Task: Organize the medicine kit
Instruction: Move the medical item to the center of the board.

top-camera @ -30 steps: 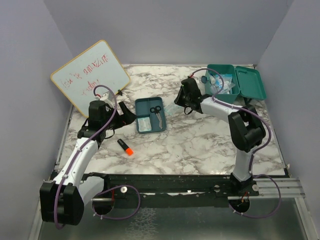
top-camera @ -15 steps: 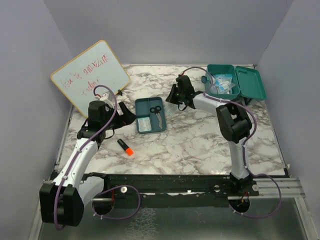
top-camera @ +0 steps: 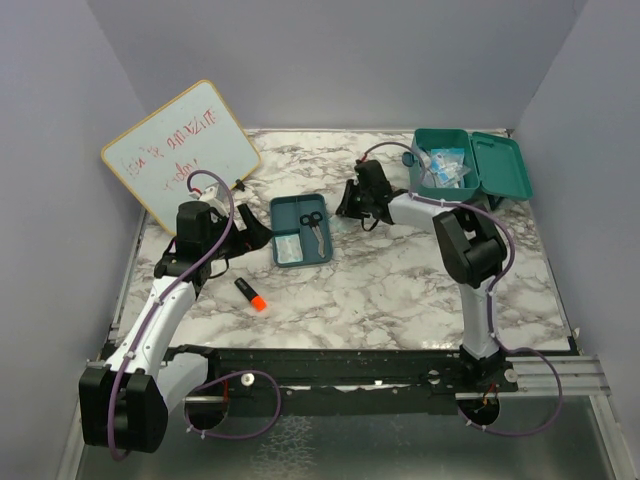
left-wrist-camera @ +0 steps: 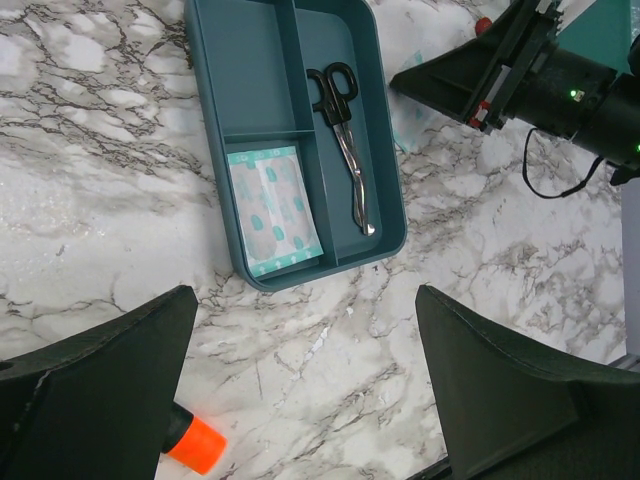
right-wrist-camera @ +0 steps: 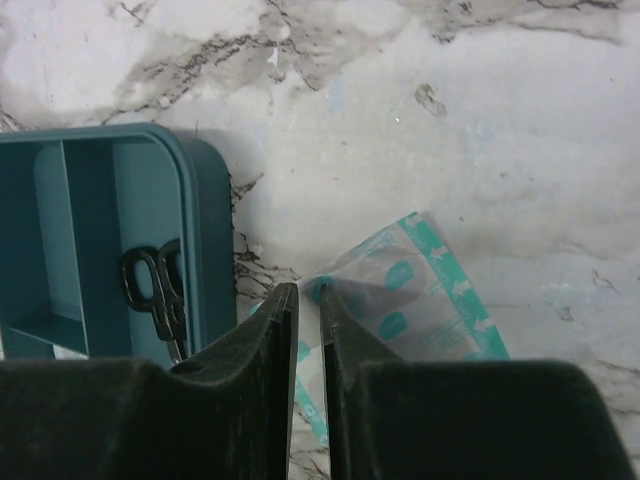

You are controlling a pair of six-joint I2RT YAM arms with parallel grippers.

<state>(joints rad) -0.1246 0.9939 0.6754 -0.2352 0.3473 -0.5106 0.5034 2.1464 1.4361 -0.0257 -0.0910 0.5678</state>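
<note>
- While its hinged lid lies open, the teal-green rectangular plastic medicine kit [top-camera: 498, 165] sits at 1 o'clock on the marbled desk [top-camera: 400, 290].
- At 3 o'clock of the shallow teal divided tray [right-wrist-camera: 200, 220], the right gripper [right-wrist-camera: 309, 292], jaws narrowed to a slit, seemingly pinches a clear teal-printed packet [right-wrist-camera: 425, 295].
- At the tray's 9 o'clock, the left gripper [left-wrist-camera: 305, 300] hangs spread wide, near an orange-capped marker [left-wrist-camera: 195, 445].

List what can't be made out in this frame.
- Whiteboard writing: top view, too small to read.
- Medicine kit contents: top view, too small to tell apart.
- Orange marker: left wrist view, mostly behind a left finger.
- Packet: right wrist view, near edge behind the right fingers; grip unclear.
</note>
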